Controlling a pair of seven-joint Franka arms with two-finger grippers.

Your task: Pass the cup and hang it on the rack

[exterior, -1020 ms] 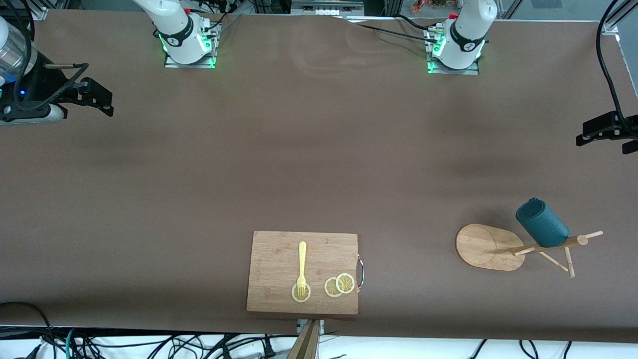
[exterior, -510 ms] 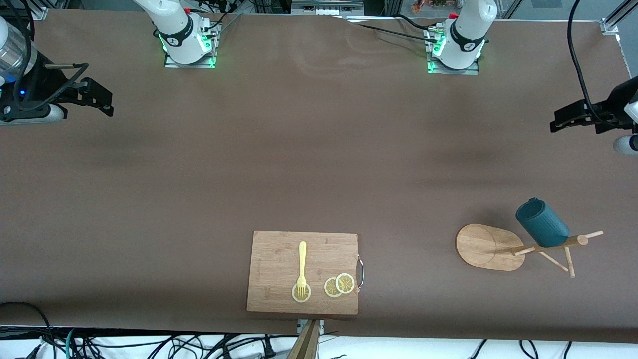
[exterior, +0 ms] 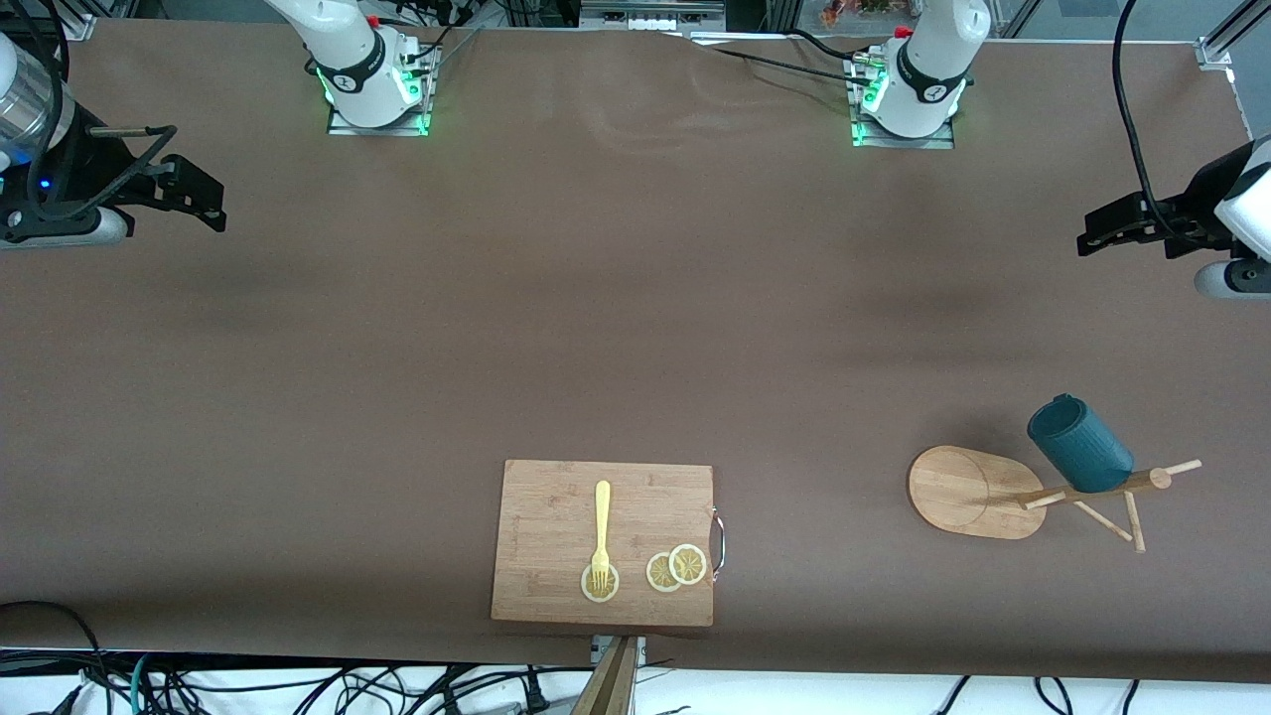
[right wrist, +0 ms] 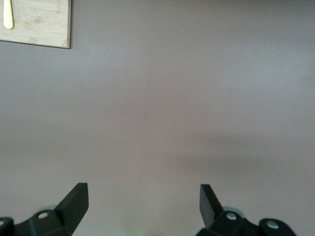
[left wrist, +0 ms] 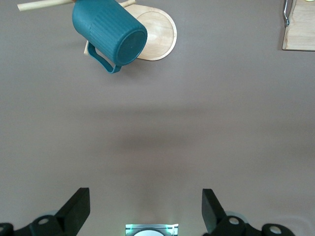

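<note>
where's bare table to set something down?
Bare from the cutting board up to both bases, and between board and rack. Crowded only at the rack, where the cup hangs. Left gripper and right gripper wait open at the ends.

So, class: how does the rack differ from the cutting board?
The rack has an oval base with a post and pegs; the cutting board is a flat rectangle. The rack carries the cup; the board carries a fork and lemon slices. The board has a metal handle; the rack has none. Both are light wood.
</note>
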